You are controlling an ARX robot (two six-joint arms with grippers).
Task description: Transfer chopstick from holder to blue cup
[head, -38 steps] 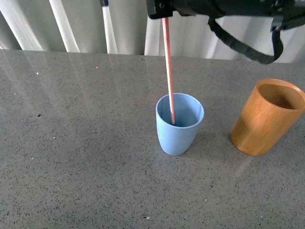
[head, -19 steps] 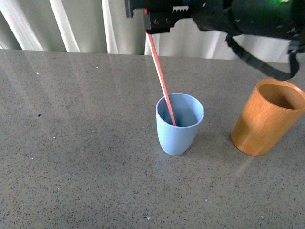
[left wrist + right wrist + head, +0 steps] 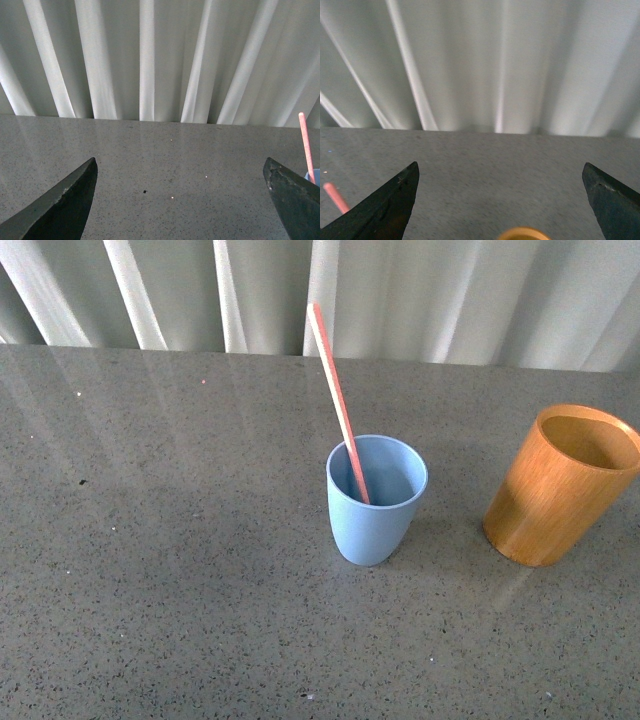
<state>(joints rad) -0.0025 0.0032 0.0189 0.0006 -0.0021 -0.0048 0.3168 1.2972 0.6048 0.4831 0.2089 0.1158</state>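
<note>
The pink-red chopstick (image 3: 337, 395) stands in the light blue cup (image 3: 375, 510) at the table's middle, leaning back-left against the rim. The orange-brown wooden holder (image 3: 558, 485) stands to the cup's right, and nothing shows inside it. Neither arm shows in the front view. My left gripper (image 3: 180, 172) is open and empty over bare table; the chopstick's top (image 3: 305, 145) and a sliver of the cup (image 3: 313, 177) show at that view's edge. My right gripper (image 3: 500, 175) is open and empty, with the holder's rim (image 3: 522, 234) below it and the chopstick's tip (image 3: 336, 197) off to one side.
A grey speckled stone tabletop (image 3: 170, 540) spreads around both cups. A white pleated curtain (image 3: 400, 290) hangs along the table's far edge.
The right gripper, which held the chopstick upright over the blue cup, let it go and left the front view. The chopstick now leans freely in the cup.
</note>
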